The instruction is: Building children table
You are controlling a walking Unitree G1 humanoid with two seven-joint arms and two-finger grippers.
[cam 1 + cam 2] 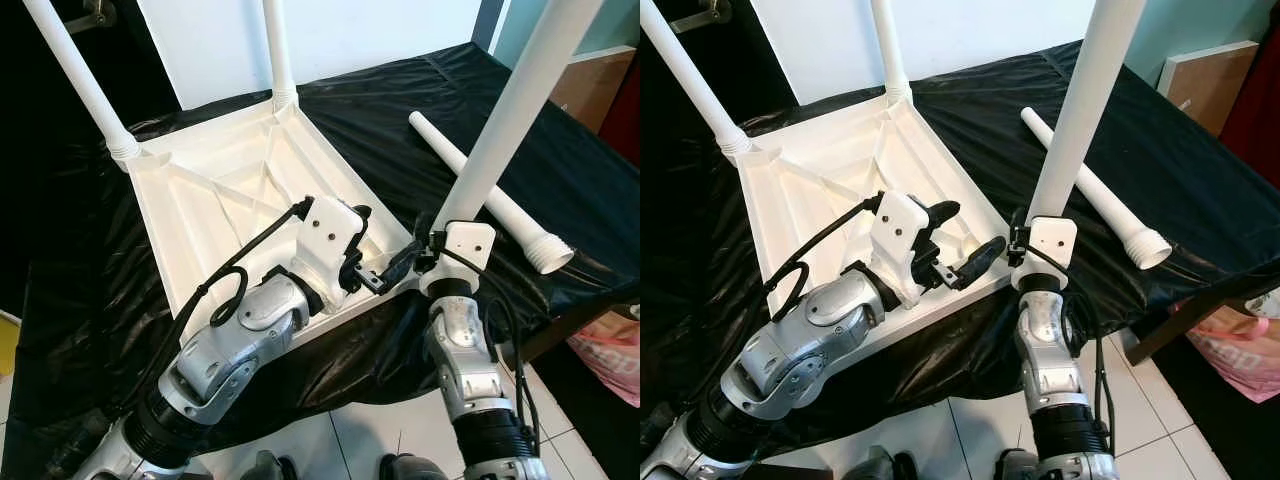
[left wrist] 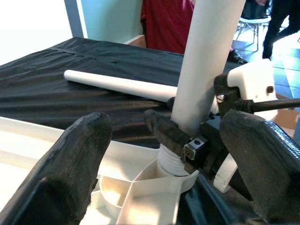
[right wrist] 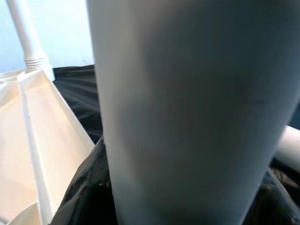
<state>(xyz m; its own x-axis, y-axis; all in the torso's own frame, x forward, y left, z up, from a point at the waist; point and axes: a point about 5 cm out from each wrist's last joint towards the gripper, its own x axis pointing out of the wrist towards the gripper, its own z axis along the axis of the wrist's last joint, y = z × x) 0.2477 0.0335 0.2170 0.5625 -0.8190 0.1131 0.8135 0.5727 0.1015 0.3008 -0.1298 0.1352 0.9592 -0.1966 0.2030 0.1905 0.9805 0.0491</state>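
Note:
A white table top [image 1: 215, 190] lies upside down on a table covered in black cloth [image 1: 400, 110]. Two white legs [image 1: 75, 70] [image 1: 280, 50] stand in its far corners. A third leg [image 1: 510, 110] stands upright at the near right corner, its ribbed end [image 2: 171, 164] in the corner socket. My right gripper [image 1: 432, 245] is shut on this leg just above the socket. My left gripper [image 1: 372, 245] hovers open over the top's near right edge, beside the leg, with nothing between its fingers. One more leg [image 1: 480, 190] lies loose on the cloth at the right.
The covered table's front edge runs just before the white top. A pink bag [image 1: 610, 355] sits on the tiled floor at the right, a wooden board [image 1: 590, 85] stands behind it. A red [image 2: 164, 23] cloth hangs beyond the table.

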